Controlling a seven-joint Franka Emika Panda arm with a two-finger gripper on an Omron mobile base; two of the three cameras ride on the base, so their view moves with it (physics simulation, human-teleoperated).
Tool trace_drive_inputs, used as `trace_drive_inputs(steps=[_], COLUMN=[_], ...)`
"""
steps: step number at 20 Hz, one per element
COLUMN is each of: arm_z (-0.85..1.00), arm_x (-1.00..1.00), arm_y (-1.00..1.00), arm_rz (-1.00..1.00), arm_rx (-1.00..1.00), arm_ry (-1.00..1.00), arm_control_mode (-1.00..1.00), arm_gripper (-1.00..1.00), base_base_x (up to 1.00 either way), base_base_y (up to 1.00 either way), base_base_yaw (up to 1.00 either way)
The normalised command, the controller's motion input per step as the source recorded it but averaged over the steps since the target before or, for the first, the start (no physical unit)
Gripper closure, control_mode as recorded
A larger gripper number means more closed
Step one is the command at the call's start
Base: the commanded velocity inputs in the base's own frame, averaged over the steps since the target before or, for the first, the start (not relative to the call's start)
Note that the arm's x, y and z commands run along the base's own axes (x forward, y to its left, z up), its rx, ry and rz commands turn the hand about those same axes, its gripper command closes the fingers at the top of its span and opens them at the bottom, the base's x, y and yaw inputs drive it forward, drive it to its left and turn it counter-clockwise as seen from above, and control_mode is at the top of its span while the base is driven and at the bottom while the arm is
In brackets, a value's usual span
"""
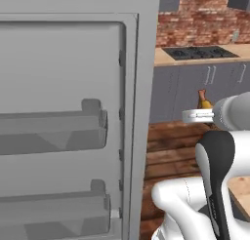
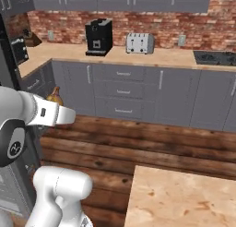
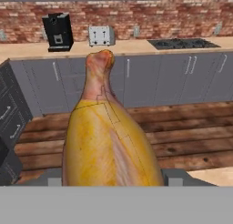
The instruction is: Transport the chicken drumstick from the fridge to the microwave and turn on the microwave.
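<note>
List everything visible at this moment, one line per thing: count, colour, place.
chicken drumstick: one, golden-yellow with pinkish end, between the pincer's fingers, pointing at the far counter
fridge door: one, grey, swung open at left, two door bins
coffee machine: one, black, on the far counter
toaster: one, silver, right of the coffee machine
stovetop: one, black, set in the counter
base cabinets: a grey row under the counter
brick wall: red, behind the counter
wooden worktop: one, light, near right
pincer: one, shut on the drumstick

Glossy white rounded arm [image 1: 195, 200] shells, black joint cover [image 1: 217, 161], round black cap with pale logo, small dark wrist square.
</note>
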Motion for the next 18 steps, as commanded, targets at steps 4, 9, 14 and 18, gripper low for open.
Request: trace_drive_inputs(steps=[4, 9, 14, 18], arm_z=[0.0, 0.0, 0.0, 0.0], arm_x=[0.0, 0.0, 0.0, 0.0], arm_y=[0.0, 0.0, 0.0, 0.0], arm_rz=[0.0, 0.0, 0.0, 0.0], arm_rx=[0.0, 0.0, 0.0, 0.0], arm_ry=[0.0, 0.0, 0.0, 0.0], arm_control_mode=[1.0, 1.0, 1.0, 1.0], arm_gripper=[1.0, 1.0, 1.0, 1.0], base_base_x=[0.53, 0.5, 0.53, 0.53], base_base_y=[-0.19, -0.16, -0.18, -0.15], base_base_yaw=[0.0, 0.0, 0.0, 0.0])
